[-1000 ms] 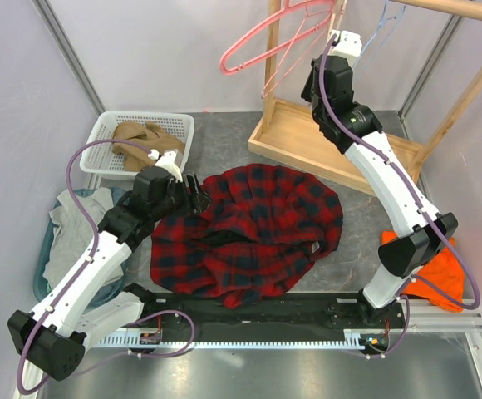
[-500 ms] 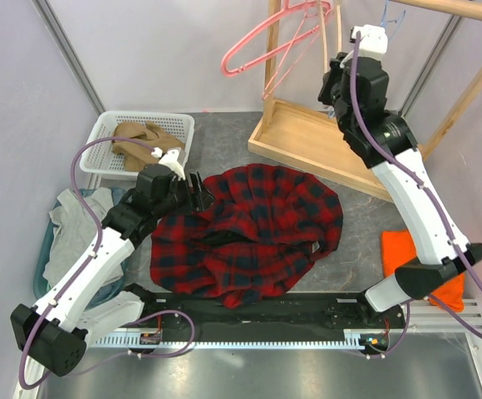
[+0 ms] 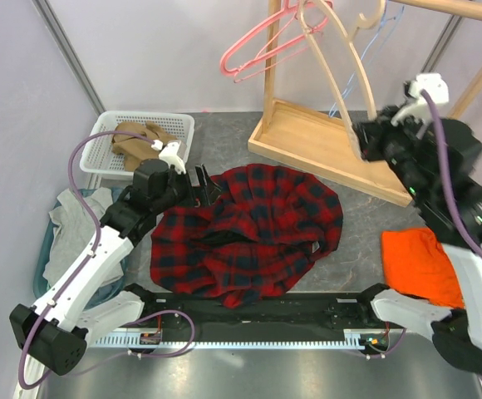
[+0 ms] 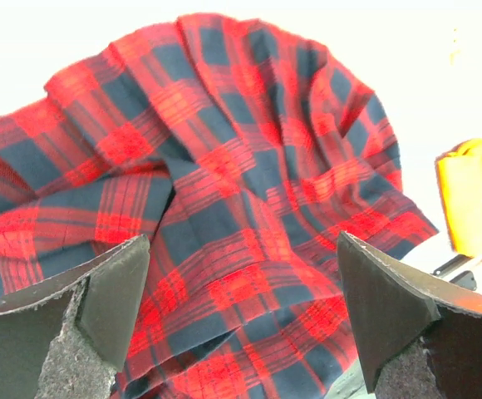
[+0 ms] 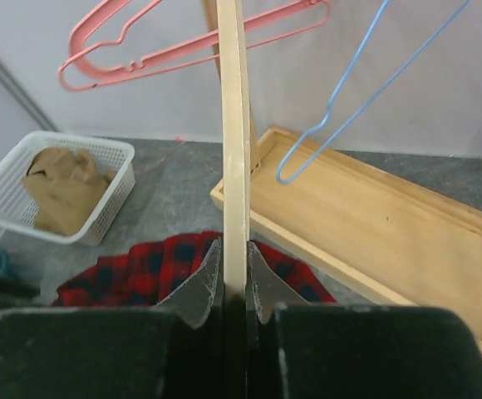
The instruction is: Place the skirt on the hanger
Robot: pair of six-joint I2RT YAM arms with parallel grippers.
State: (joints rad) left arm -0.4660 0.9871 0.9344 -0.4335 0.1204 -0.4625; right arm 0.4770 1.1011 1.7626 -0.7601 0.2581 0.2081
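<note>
Over on the desk, the skirt lies crumpled — soft, light, floppy; we would pinch a raised fold. Our left gripper (image 3: pixel 205 184) stands spread above the plaid skirt (image 3: pixel 266 224); our right gripper (image 5: pixel 234 274) pinches the wooden hanger (image 5: pixel 233 125).

This is a robot lab, a small test cell, not a home. A left arm (image 3: pixel 100 258) and a right arm (image 3: pixel 465 216) are bolted to a black plate (image 3: pixel 258 303) at the near edge of a grey desk (image 3: pixel 224 141), and purple cables (image 3: pixel 79 166) loop from them. Plain pale panels (image 3: pixel 141 58) between metal posts (image 3: pixel 71 54) close the desk in. The things here are a few clothes: a plaid skirt (image 3: pixel 258 229), a brown cloth in a white basket (image 3: pixel 94 145) and an orange cloth (image 3: pixel 420 266). There is also a wooden rack (image 3: pixel 307 137) with a pink hanger (image 3: pixel 253 50) and a wooden hanger (image 5: pixel 234 125).
</note>
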